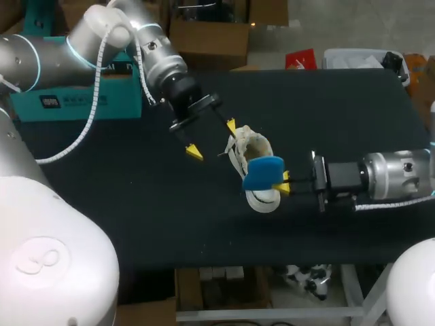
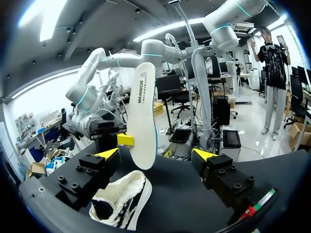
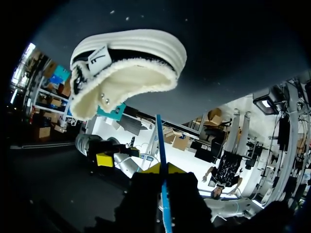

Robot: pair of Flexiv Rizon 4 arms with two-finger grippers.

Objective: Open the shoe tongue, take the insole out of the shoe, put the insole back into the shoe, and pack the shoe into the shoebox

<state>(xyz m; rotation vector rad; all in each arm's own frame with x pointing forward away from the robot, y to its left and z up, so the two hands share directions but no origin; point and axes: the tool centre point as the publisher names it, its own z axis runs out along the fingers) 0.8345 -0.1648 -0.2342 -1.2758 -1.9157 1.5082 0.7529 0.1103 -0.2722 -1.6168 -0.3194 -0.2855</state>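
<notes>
Shoe: your white fleece-lined shoe (image 1: 253,151) lies mid-table on the black tabletop (image 1: 136,204), with its opening facing up.
Insole: the blue-topped, white-bottomed foam insole (image 1: 264,173) is out of the shoe, on edge just above it.
Right gripper: fingers clamped on the insole's end.
Left gripper (image 1: 213,139): fingers spread wide, holding nothing, just beside the shoe.
In the way: the raised insole stands between your two grippers.
Shoebox: the teal cardboard shoebox (image 1: 75,102) sits far left, well apart from the shoe and partly behind your left arm.

The black table (image 1: 136,204) bears 1 white shoe (image 1: 255,146) near its middle and 1 teal box (image 1: 75,103) at a corner.
</notes>
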